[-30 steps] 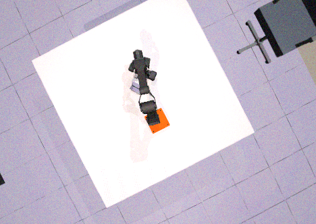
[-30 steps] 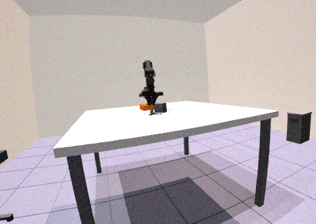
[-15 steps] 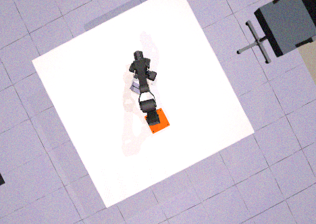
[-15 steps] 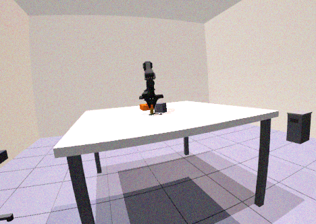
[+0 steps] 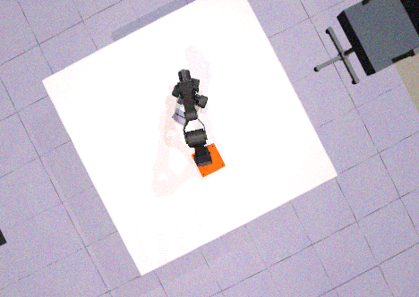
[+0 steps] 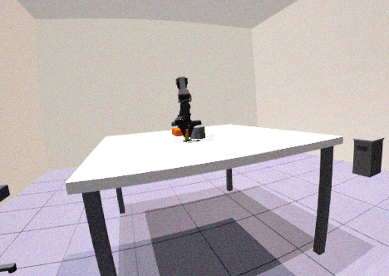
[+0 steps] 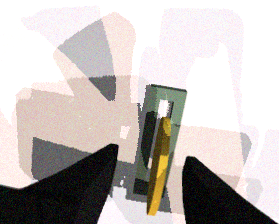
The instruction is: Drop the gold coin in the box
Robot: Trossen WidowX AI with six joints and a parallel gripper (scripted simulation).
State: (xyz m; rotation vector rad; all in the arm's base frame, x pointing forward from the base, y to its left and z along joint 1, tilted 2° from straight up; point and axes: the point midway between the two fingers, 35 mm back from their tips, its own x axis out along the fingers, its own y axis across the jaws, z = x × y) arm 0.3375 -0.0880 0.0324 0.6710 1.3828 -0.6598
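The thin gold coin [image 7: 161, 167] [image 6: 186, 135] stands on its edge in the shallow dark-green holder [image 7: 174, 96]. In the wrist view the coin runs steeply down the picture, leaning slightly. My gripper [image 7: 151, 158] [image 6: 186, 134] is partly open, one black fingertip on each side of the coin, with a visible gap on both sides. It points down at the holder. How low the tips are beside the coin is hard to tell. The grey box [image 5: 180, 115] [image 6: 199, 132] stands close beside the gripper, partly under the arm in the top view. Its slot shows as a dark line.
The arm's orange base plate [image 5: 218, 157] [image 6: 176, 131] is on the white table [image 5: 269, 139] [image 6: 145, 162], behind the gripper in the exterior view. The arm hides the coin and holder in the top view. A chair [image 5: 380, 36] and a dark bin [image 6: 367, 158] stand off the table.
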